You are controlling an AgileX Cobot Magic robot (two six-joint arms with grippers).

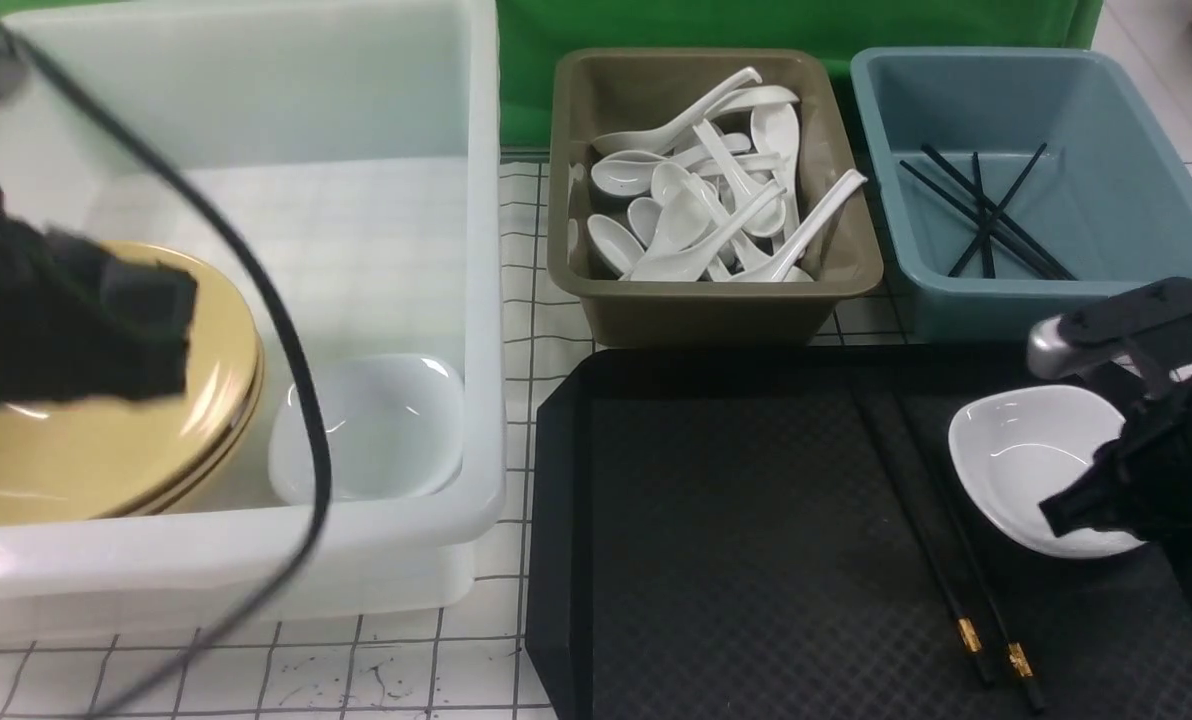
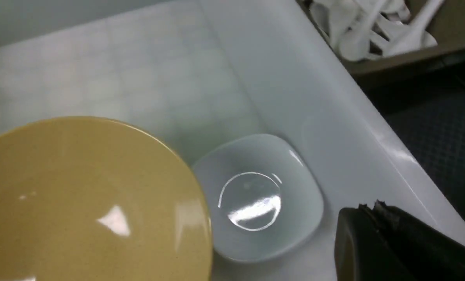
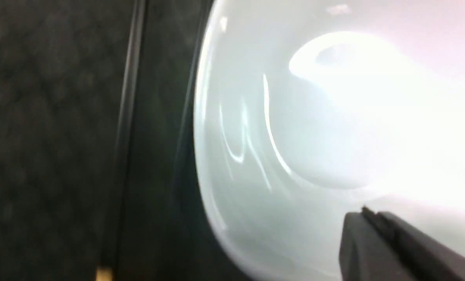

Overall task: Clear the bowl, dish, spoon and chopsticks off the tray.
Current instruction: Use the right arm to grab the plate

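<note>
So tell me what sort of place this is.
Probably a mock dish-return station set up for robot trials: a black tray carrying a dish and chopsticks, a brown bin of white spoons, a blue bin of more chopsticks, and a white tub holding yellow bowls.

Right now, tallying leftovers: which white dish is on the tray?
The dish beside the black chopsticks, at the right gripper; the other dish lies in the white tub.
</note>
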